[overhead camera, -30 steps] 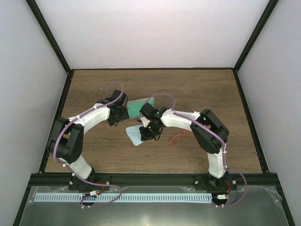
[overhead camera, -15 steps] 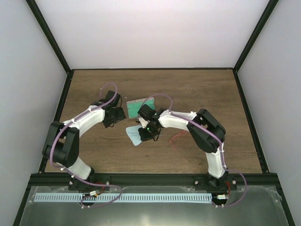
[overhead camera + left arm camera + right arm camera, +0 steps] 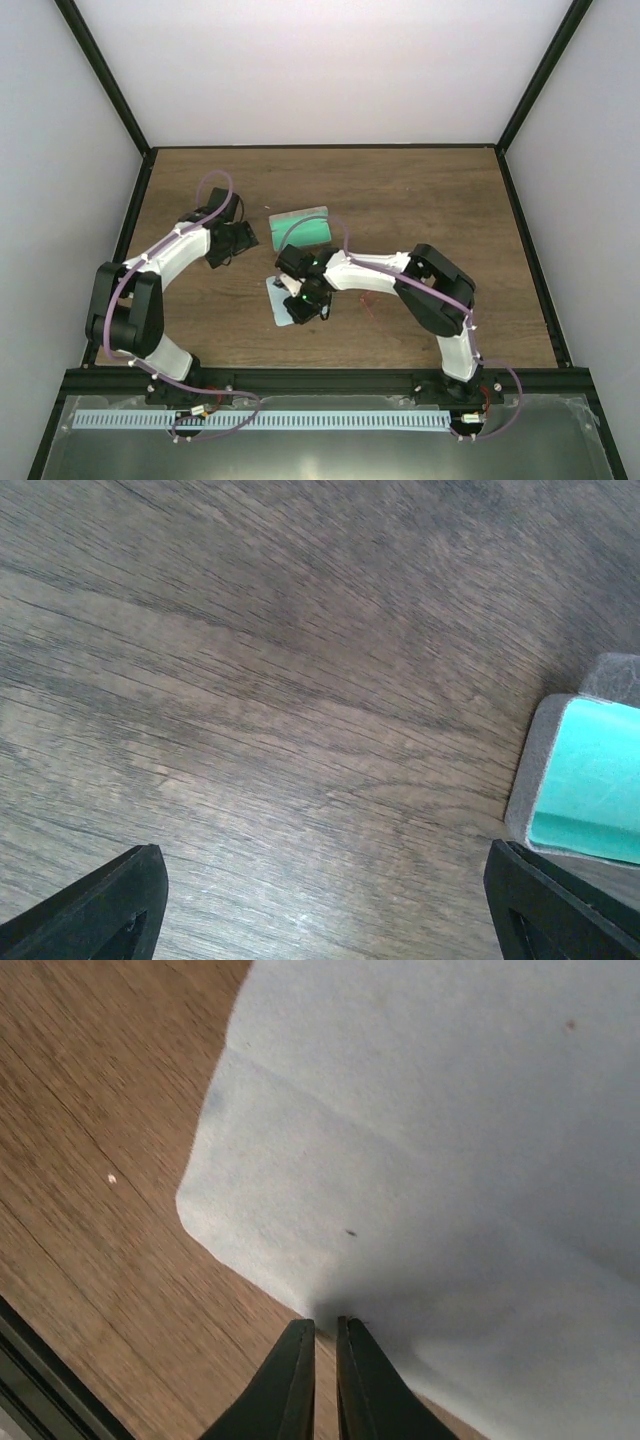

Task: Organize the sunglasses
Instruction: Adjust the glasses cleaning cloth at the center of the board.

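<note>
The sunglasses [image 3: 367, 304] show only as a thin red sliver on the wood beside my right forearm; the rest is hidden. My right gripper [image 3: 303, 302] [image 3: 325, 1328] is low over the table, pinched shut on the near edge of the light-blue cloth [image 3: 281, 300] [image 3: 440, 1140]. The grey case [image 3: 300, 228] lies open, green lining up, behind the cloth. My left gripper [image 3: 232, 241] [image 3: 330, 910] hangs open over bare wood left of the case, whose corner [image 3: 585, 770] shows at the right of the left wrist view. Nothing is between its fingers.
Black frame rails [image 3: 130, 230] border the wooden table [image 3: 420, 190] on the left, right and back. My right arm's elbow [image 3: 440, 285] rises over the table's right middle.
My left gripper has drawn back leftward off the case and opened wider. My right gripper has slid nearer with the cloth, which has turned a little.
</note>
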`<state>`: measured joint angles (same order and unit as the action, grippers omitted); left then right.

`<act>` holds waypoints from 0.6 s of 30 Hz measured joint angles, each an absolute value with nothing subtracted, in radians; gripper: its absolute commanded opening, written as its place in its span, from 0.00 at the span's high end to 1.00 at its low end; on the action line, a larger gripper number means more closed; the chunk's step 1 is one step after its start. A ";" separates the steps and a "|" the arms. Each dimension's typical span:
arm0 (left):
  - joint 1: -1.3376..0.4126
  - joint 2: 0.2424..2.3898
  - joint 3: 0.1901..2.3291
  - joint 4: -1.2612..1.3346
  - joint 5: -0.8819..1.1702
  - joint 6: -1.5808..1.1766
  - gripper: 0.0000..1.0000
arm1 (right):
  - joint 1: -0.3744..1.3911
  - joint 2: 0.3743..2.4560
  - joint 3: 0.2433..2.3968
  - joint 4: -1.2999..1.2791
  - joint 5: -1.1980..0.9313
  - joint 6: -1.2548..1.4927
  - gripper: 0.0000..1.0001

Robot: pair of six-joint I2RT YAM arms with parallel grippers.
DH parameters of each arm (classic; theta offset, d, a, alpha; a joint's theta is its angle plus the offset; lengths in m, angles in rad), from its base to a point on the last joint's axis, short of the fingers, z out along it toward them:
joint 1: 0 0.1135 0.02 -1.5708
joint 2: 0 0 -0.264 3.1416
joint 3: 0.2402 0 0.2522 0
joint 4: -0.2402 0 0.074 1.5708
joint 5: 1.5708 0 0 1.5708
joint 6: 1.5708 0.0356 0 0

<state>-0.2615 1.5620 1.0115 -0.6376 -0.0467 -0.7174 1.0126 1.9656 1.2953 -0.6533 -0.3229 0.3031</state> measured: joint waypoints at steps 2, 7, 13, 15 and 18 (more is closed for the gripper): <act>-0.262 1.562 1.011 -0.637 -0.041 -0.715 0.10 | 1.011 1.958 1.299 -0.685 -0.314 0.300 0.91; -0.262 1.562 1.006 -0.626 -0.029 -0.710 0.10 | 0.933 1.931 1.372 -0.733 -0.310 0.297 0.86; -0.265 1.533 0.926 -0.588 -0.002 -0.717 0.11 | 0.768 1.932 1.483 -0.729 -0.295 0.294 0.94; -0.266 1.517 0.902 -0.583 0.006 -0.723 0.11 | 0.739 1.959 1.523 -0.726 -0.286 0.290 0.95; -0.268 1.508 0.881 -0.578 0.009 -0.729 0.11 | 0.734 2.019 1.559 -0.713 -0.287 0.288 0.95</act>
